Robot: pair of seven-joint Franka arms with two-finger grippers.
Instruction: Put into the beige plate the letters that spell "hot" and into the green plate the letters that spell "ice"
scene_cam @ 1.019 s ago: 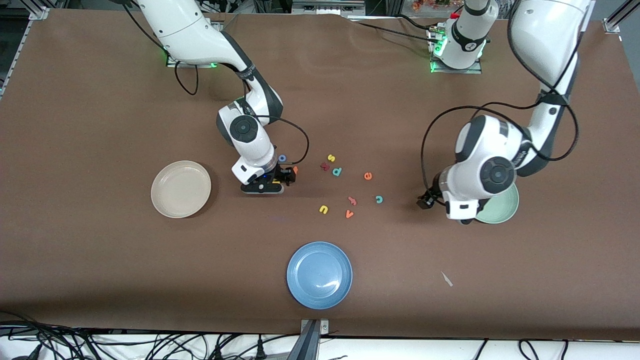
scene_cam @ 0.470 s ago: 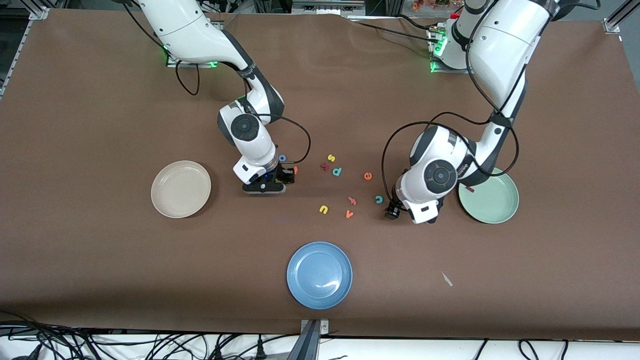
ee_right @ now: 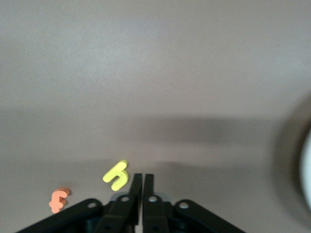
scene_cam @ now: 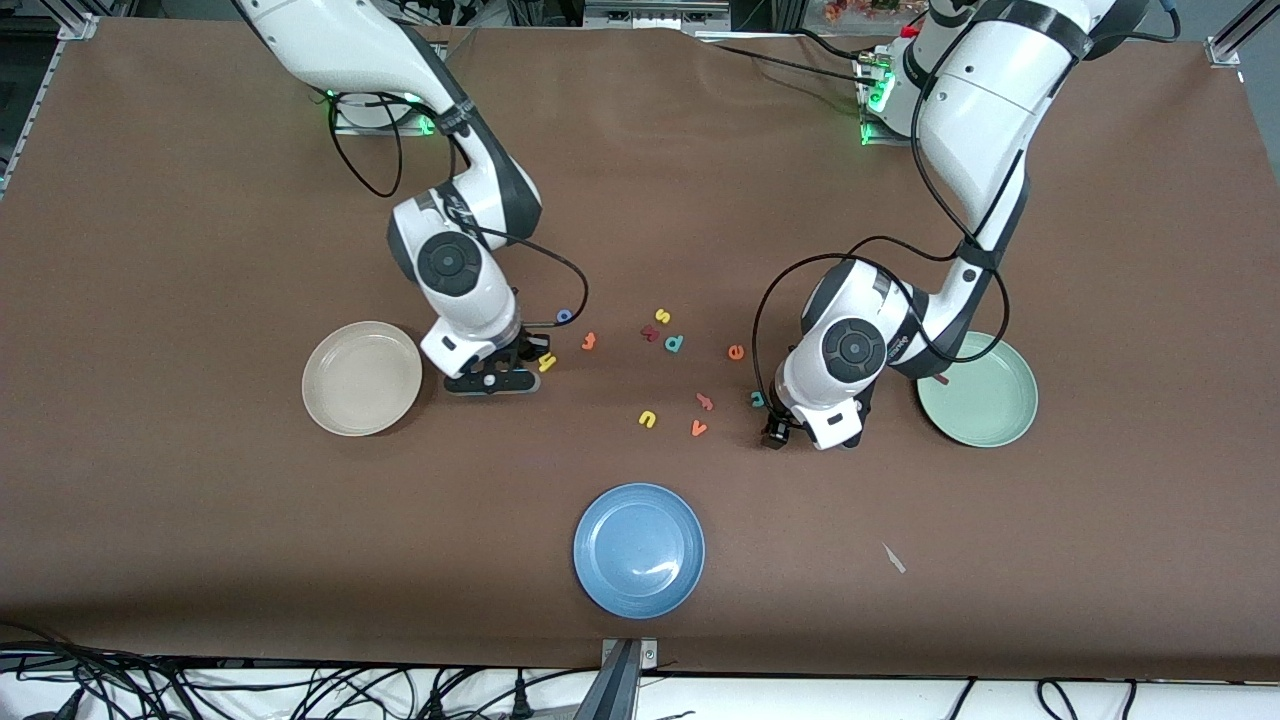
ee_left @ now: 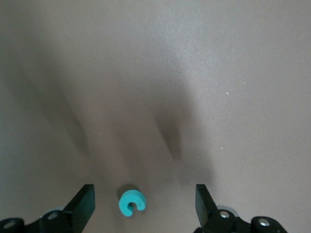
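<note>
Bare brown worktop [scene_cam: 200, 520] lies open round the blue plate [scene_cam: 639, 550]. Loose letters crowd the middle btwn both arms. Left claw [ee_left: 144, 204], fingers wide, straddles the teal "c" [ee_left: 131, 202]. Right claw [ee_right: 141, 187], shut, sits beside the yellow "h" [ee_right: 116, 174].

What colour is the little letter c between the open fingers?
Teal; the letter c shows best in the left wrist view.

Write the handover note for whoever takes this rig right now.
Right gripper: shut on nothing, beside the yellow h, near the beige plate.
Left gripper: open, straddling the teal c.
On the table: blue o, orange t, orange e.
Done: what looks like the dark red i is in the green plate.
Left: the other letters.
</note>
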